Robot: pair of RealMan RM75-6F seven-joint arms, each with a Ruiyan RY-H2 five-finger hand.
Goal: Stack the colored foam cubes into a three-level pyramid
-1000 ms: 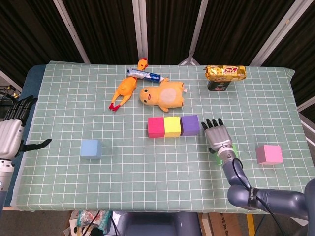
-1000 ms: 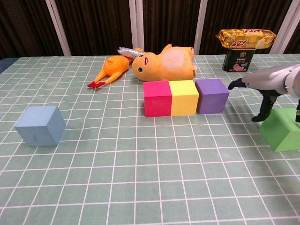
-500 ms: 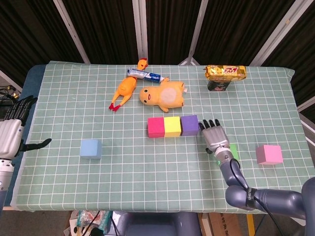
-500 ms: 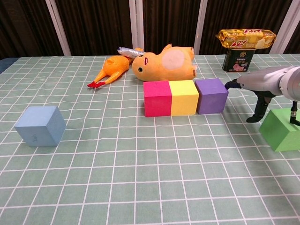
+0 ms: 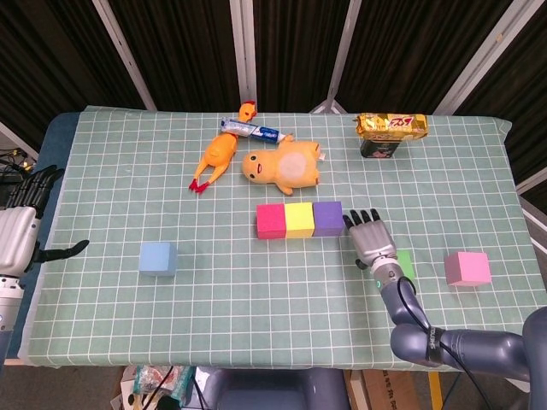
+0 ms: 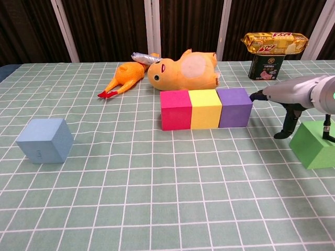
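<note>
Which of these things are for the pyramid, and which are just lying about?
For the job: pink cube, yellow cube, purple cube, green cube, blue cube, light pink cube.

Lying about: rubber chicken, plush duck, tube, snack pack, can.

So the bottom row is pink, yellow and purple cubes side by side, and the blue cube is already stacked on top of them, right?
Not quite. The row of pink cube, yellow cube and purple cube is as you say, but the blue cube is not on top. It sits alone on the table, far off to the pink end of the row. The chest view shows this plainly.
</note>
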